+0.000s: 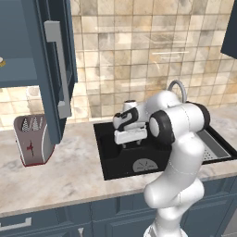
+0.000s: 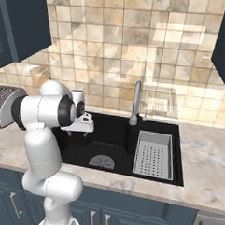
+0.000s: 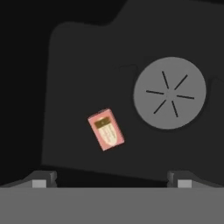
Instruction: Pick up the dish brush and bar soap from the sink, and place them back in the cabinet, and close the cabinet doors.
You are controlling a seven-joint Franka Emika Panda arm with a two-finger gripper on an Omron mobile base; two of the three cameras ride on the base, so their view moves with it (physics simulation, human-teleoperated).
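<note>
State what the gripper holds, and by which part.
Nothing is held: the gripper hangs open above the bar soap lying on the sink floor.

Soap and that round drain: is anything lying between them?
No. In the hand view, only bare black sink floor separates the soap from the drain.

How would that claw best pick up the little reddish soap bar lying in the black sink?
A guess: straight down from above, closing the jaws across the two long sides of the bar soap. It lies flat on the floor of the sink, a small rectangle turned at a slant, apart from the drain. The gripper is wide open above it, but would probably need to rotate to match the slant.
</note>
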